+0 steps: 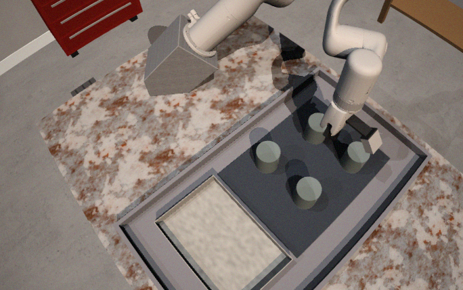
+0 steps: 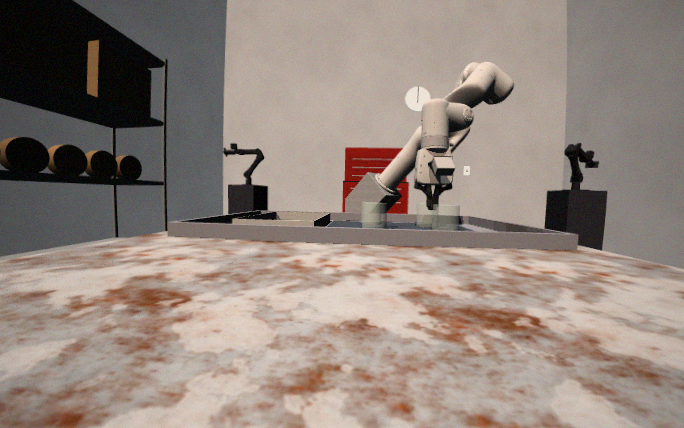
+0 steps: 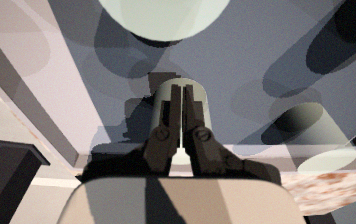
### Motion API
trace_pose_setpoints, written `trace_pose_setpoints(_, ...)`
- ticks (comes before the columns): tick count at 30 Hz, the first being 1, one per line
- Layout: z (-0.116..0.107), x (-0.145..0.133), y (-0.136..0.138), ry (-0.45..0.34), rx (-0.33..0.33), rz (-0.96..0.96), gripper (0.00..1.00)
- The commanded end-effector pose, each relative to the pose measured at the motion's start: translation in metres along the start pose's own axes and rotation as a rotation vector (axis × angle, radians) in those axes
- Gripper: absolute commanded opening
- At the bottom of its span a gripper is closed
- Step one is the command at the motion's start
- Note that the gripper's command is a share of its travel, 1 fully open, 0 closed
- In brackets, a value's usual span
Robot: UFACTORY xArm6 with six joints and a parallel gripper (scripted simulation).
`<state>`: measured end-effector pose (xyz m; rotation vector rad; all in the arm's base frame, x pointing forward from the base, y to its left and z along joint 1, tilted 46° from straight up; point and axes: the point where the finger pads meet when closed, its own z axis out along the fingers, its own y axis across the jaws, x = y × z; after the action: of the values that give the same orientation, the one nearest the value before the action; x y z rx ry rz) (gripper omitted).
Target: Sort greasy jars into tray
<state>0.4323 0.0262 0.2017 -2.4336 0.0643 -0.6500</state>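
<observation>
Speckled stone table [image 1: 160, 133] [image 2: 302, 323], four jars on mat [image 1: 259, 191], pincer [image 1: 330, 133] [image 2: 432, 207] [image 3: 181, 98] together, no legible writing

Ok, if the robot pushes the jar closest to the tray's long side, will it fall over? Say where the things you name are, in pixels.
Probably not: that jar [image 1: 268, 156] stands on its wide mouth and looks squat, so a low push should slide it. A high push might tip it. It looks like glass, so it could break.

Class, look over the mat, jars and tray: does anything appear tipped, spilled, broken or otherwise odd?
Nothing stands out. All four jars stand upright on the dark mat, with no visible cracks or spills. The pale tray sits flat beside it, empty. Any grease film would not show.
</observation>
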Motion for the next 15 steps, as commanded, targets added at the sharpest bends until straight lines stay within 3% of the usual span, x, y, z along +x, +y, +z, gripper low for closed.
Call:
trace_pose_setpoints(1,-0.0007,0.0003,-0.0001,0.002,-0.001,-0.001,0.0)
trace_pose_setpoints(15,-0.0011,-0.0013,-0.0001,0.002,-0.001,-0.001,0.0)
